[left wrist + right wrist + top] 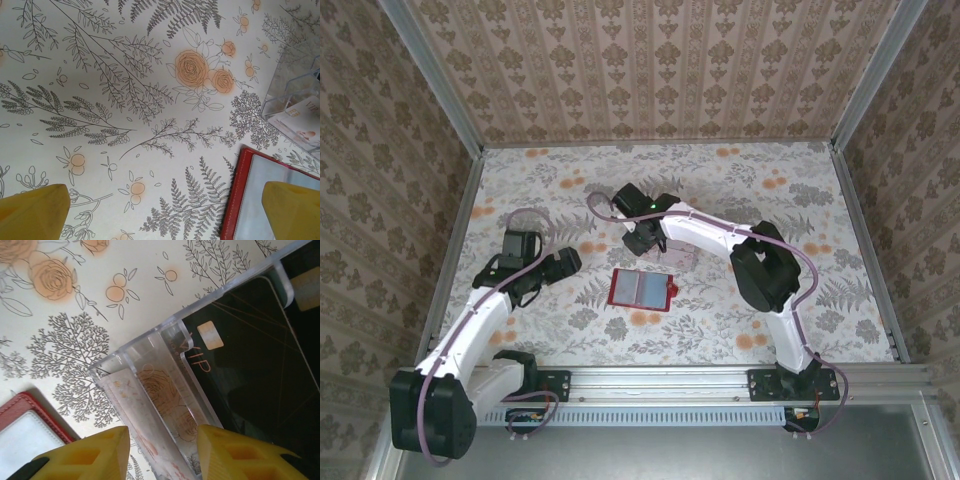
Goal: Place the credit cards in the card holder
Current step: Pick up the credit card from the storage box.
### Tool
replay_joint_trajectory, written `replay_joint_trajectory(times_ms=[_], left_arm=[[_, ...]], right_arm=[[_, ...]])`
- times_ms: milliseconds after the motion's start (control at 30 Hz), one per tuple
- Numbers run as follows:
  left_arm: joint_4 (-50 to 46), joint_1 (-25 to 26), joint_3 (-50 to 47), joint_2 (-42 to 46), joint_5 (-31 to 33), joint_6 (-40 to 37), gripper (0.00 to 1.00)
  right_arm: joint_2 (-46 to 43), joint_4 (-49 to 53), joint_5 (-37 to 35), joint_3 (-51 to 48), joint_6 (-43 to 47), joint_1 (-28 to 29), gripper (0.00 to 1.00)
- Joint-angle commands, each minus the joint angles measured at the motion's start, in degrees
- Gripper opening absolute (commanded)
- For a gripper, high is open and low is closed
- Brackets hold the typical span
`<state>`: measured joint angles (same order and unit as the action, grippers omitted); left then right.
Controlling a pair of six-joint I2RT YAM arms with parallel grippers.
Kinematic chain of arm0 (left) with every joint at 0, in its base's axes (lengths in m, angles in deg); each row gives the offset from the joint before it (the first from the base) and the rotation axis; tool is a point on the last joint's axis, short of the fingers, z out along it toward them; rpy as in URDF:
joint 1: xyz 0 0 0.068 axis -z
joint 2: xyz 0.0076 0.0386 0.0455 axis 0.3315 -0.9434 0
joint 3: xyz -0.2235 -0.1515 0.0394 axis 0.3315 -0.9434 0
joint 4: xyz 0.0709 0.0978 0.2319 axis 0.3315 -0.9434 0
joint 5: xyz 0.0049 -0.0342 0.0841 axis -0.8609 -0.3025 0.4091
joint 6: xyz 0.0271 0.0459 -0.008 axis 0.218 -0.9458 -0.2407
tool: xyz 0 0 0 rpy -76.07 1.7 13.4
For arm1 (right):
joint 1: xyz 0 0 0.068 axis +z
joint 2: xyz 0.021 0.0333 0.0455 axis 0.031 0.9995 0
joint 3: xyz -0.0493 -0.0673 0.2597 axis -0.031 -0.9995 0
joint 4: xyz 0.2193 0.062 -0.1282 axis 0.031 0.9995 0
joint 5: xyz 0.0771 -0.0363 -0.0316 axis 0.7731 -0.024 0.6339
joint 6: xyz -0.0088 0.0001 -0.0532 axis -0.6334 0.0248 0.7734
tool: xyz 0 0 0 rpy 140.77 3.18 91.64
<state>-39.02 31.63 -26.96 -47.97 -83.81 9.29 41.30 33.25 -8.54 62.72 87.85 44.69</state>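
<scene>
My right claw straddles credit card in clear stand, pinch unconfirmed; left claw spread by card holder.

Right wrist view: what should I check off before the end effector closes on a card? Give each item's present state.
1. Right end effector straddles the pale card standing in the clear stand: ok.
2. Jaws apart, ready to close: ok.
3. Contact with the pale card already made: cannot tell.
4. Black card outside the grip: cannot tell.
5. Card holder lies open on the table, pockets up: ok.
6. Left end effector open, holding nothing: ok.
</scene>
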Motion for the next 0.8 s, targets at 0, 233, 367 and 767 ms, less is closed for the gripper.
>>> replay_joint_trajectory(times_ms=[0, 233, 367, 767], left_arm=[[1.50, -0.50, 0.57, -0.26, -1.27, -1.22, 1.00], [2.18, -0.58, -0.23, -0.21, -1.53, -0.92, 1.00], [2.38, -0.68, -0.49, -0.23, -1.70, -0.78, 1.00], [2.51, -0.69, -0.95, 0.17, -1.74, -0.39, 1.00]], right_arm=[[1.74, 2.53, -2.42, 2.27, 1.73, 0.39, 0.42], [2.67, 3.36, -1.69, 1.92, 3.01, 0.78, 0.40], [2.84, 3.85, -0.70, 2.00, 3.42, 1.03, 0.36], [2.50, 4.24, 0.56, 1.66, 4.09, 1.33, 0.19]])
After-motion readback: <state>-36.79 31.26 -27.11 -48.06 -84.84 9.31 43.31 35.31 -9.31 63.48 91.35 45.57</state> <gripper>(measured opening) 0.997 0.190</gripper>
